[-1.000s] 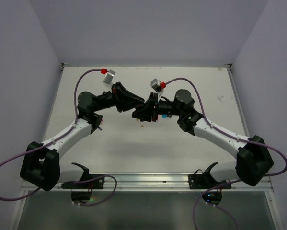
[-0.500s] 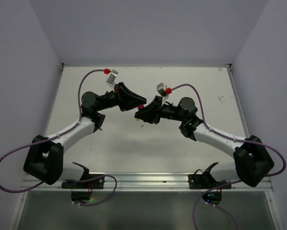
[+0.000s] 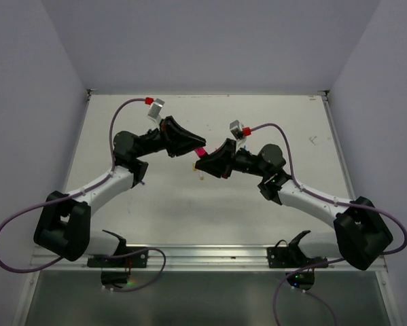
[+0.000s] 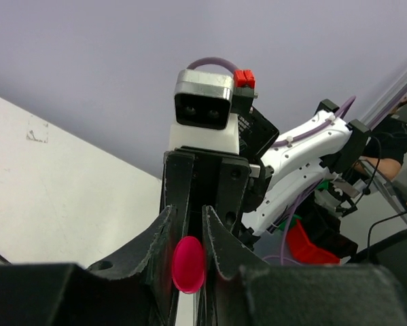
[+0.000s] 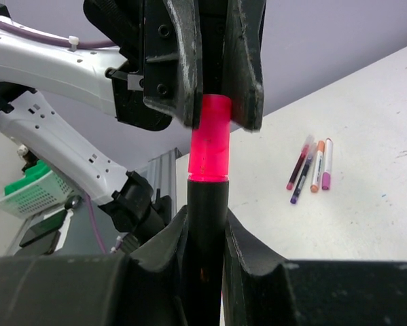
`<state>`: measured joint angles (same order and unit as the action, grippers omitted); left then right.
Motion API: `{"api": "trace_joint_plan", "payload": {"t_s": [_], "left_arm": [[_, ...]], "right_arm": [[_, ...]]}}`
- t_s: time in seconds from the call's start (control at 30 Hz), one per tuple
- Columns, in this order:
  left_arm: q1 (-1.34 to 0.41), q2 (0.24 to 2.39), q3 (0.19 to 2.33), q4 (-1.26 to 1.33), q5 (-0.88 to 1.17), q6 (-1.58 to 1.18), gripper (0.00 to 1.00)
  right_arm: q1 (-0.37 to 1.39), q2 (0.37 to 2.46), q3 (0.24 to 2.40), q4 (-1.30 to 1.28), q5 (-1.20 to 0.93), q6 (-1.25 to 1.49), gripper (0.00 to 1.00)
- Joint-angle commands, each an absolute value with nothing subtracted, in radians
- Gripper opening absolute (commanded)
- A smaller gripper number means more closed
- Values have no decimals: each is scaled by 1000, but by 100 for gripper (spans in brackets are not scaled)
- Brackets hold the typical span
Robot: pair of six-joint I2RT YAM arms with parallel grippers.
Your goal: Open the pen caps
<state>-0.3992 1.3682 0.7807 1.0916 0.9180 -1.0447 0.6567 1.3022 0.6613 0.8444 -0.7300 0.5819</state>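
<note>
A stubby black highlighter [image 5: 206, 231] is held up between the two grippers above the table's middle. My right gripper [image 5: 206, 217] is shut on its black body. My left gripper [image 4: 188, 238] is shut on its pink cap [image 5: 210, 139], whose round end shows between the left fingers [image 4: 188, 263]. The cap's lower rim still meets the black body. In the top view the pink cap [image 3: 200, 151] shows between the left gripper [image 3: 196, 147] and the right gripper [image 3: 204, 158]. Other caps sit on thin pens [image 5: 310, 166] lying on the table.
Several thin pens, orange, pink and dark, lie side by side on the white table [image 3: 149, 197] below the grippers; a bit of them shows in the top view [image 3: 202, 177]. The walls close in the table at the back and sides.
The two grippers have drawn slightly apart, the right arm shifting right and lower. The pink cap now shows between them in the top view.
</note>
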Motion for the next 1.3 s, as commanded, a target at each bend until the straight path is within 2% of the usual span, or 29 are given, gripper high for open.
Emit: {"api": "trace_joint_plan", "payload": {"t_s": [0.0,0.03,0.07,0.1,0.17,0.2,0.3,0.47,1.0,1.27], "left_arm": [[-256,1284,812,1351,624,-1068,25],[-252,1276,802,1345,647,-1074,34],[-250,1272,801,1333,655,-1072,34],[-250,1266,798,1318,661,-1069,41],[-250,1246,796,1267,687,-1054,46],[-250,1240,796,1247,693,-1049,53],[-250,1220,798,1186,724,-1039,66],[-255,1187,750,1138,772,-1049,76],[-394,1149,666,1074,712,-993,80],[-426,1184,689,1071,703,-988,76]], "right_arm": [[661,1296,572,629,-971,587,0],[661,1295,578,627,-976,594,0],[661,1293,578,624,-976,594,0],[661,1292,586,617,-979,591,0],[661,1285,598,569,-979,575,0],[661,1284,613,554,-977,554,0],[663,1269,641,543,-976,557,0],[663,1247,715,558,-940,583,0],[663,1330,890,729,-850,689,0],[663,1367,910,804,-827,726,0]]}}
